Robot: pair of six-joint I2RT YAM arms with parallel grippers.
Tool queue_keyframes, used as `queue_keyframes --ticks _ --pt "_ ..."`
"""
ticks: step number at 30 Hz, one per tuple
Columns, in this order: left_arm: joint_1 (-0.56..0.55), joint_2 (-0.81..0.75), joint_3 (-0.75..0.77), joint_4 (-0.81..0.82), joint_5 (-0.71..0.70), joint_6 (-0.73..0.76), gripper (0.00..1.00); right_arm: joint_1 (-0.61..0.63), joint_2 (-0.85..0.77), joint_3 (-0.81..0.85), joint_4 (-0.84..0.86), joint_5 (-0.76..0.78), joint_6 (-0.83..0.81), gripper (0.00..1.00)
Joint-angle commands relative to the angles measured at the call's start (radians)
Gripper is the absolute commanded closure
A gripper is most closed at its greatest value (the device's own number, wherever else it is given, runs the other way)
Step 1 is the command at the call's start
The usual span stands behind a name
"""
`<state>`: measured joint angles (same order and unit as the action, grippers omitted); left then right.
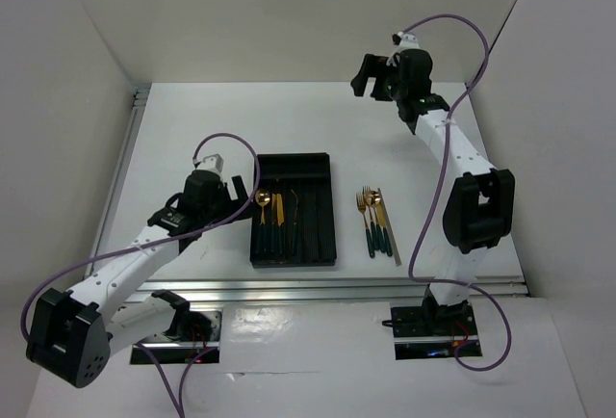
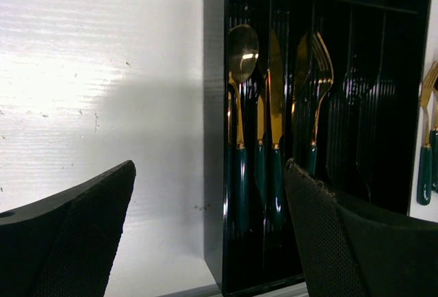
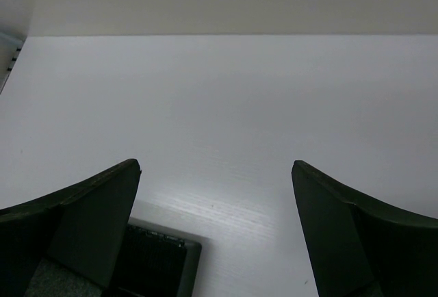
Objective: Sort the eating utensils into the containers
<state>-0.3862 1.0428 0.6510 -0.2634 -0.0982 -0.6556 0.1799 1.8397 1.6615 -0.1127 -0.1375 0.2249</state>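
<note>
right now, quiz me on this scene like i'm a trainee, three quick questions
1. True or false: the black tray already holds a spoon.
2. In the top view, the loose utensils lie: A) left of the tray, B) right of the tray, C) inside it.
3. Fill in: the end effector closer to the tray belongs to the ____ arm.
Key: 1 true; 2 B; 3 left, the left end effector is open beside the tray's edge.

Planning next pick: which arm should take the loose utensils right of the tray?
Right, probably. The loose utensils lie on its side of the tray, and the right hand is open, empty. The left hand would have to cross the tray.
</note>
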Motion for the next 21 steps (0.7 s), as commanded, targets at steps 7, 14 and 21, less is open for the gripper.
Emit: queue_keyframes --ticks 7,14,21 --pt "0.007 -0.018 -0.034 0.099 0.057 0.030 0.06 -0.002 -0.106 -0.175 -0.142 0.002 0.125 0.00" --pt "0.007 -0.027 -0.044 0.110 0.046 0.030 0.00 -0.002 -0.241 -0.346 -0.160 0.104 0.145 0.01" --pt "0.007 -0.047 -0.090 0.170 0.081 0.048 0.01 -0.002 -0.468 -0.654 0.060 0.084 0.200 0.00"
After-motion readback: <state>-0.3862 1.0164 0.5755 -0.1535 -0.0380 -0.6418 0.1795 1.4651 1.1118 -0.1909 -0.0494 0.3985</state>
